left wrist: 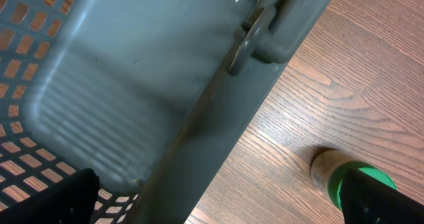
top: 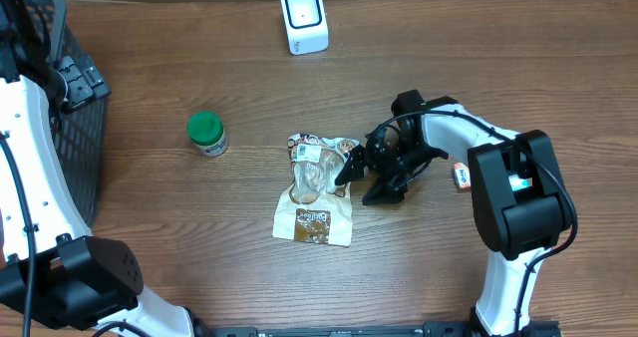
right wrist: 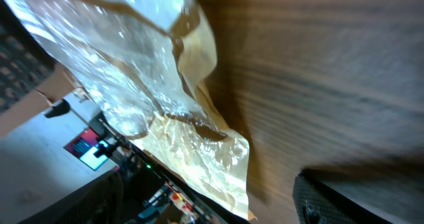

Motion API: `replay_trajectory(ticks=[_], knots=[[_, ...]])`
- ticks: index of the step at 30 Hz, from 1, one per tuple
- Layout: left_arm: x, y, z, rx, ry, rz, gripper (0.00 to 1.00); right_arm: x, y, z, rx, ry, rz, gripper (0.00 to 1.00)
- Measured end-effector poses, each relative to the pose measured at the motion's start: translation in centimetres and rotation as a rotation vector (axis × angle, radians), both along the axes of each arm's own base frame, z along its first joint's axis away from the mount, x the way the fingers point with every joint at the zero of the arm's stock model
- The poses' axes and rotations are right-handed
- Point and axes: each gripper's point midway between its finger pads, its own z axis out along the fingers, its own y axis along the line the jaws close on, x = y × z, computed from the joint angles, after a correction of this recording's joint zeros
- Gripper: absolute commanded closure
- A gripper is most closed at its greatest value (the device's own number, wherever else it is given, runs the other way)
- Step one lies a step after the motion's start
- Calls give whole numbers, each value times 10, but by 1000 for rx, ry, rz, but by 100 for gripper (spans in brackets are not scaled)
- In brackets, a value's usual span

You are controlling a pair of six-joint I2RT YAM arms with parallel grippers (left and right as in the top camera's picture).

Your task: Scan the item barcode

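A clear and tan snack bag [top: 317,189] lies flat on the wooden table, its printed label facing up. My right gripper [top: 366,180] is at the bag's right edge, open, with one finger over the edge and the other on bare wood. In the right wrist view the bag [right wrist: 165,98] fills the upper left, and its corner reaches between the spread fingers of the right gripper [right wrist: 225,207] without being pinched. The white scanner [top: 304,19] stands at the back of the table. My left gripper [left wrist: 225,214] hangs open over the basket rim [left wrist: 218,118], holding nothing.
A dark mesh basket [top: 60,108] stands at the left edge. A jar with a green lid [top: 207,134] stands left of the bag, and the jar [left wrist: 344,174] also shows in the left wrist view. A small white and orange object [top: 461,174] lies beside the right arm.
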Motion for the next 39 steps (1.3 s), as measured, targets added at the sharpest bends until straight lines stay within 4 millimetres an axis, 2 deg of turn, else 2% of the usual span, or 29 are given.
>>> replay_trajectory(ticks=[6,10,14,17,18,21,23,28,33,36,39], knots=[[0,0,0,0,0,0,0,-17,20,-2,29,-19,38,17],[0,0,0,0,0,0,0,-27,40,-1,74,-24,54,24],[0,0,0,0,0,0,0,-24,53,-2,111,-55,52,31],[0,0,0,0,0,0,1,-10,59,-4,132,-114,33,50],[0,0,0,0,0,0,0,-4,61,-5,137,-137,26,62],[0,0,0,0,0,0,0,12,64,-12,128,-202,1,87],[0,0,0,0,0,0,0,19,65,-17,118,-225,-13,95],[0,0,0,0,0,0,0,23,65,-19,112,-234,-26,96],[0,0,0,0,0,0,0,19,61,-19,96,-242,-1,96],[0,0,0,0,0,0,0,22,56,-7,72,-317,35,96],[0,0,0,0,0,0,0,33,52,21,48,-449,74,96]])
